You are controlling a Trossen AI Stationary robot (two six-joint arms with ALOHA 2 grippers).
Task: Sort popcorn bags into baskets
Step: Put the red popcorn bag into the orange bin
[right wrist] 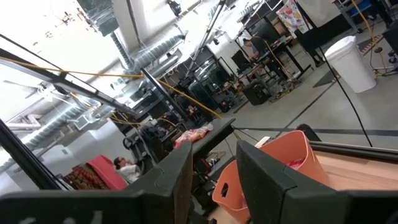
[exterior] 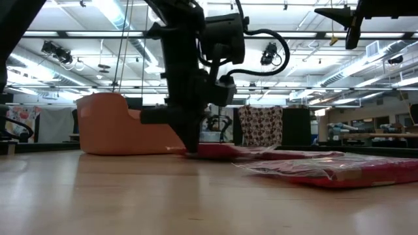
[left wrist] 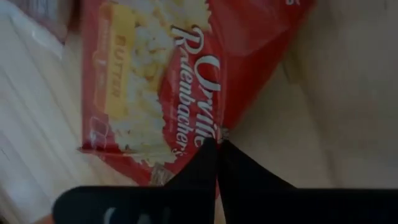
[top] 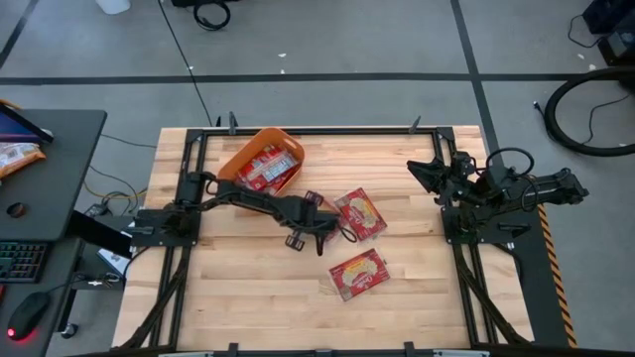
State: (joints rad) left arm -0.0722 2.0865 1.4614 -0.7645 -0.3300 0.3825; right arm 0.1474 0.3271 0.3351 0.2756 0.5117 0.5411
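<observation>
Three red popcorn bags lie flat on the wooden table: one (top: 361, 213) under my left gripper (top: 325, 228), one just right of it, another (top: 357, 275) nearer the near edge. The orange basket (top: 230, 159) stands toward the far left with several packets (top: 270, 167) inside. My left gripper (left wrist: 217, 146) is down at table level and shut on the first bag (left wrist: 155, 81). My right gripper (top: 425, 171) waits open and raised at the right side, facing the basket (right wrist: 280, 162). My left gripper pinches the popcorn bag between its two shut fingers at the bag's edge (left wrist: 211, 127), close to a corner. The fingers (exterior: 191, 140) come down from above. The bag (exterior: 248, 151) lies flat on the table.
The basket (exterior: 111, 124) is to the far left of the held bag, with bare wood between them. The third bag (exterior: 333, 171) lies close by on the near side. A dark desk with a keyboard and mouse (top: 25, 312) stands off the table's left.
</observation>
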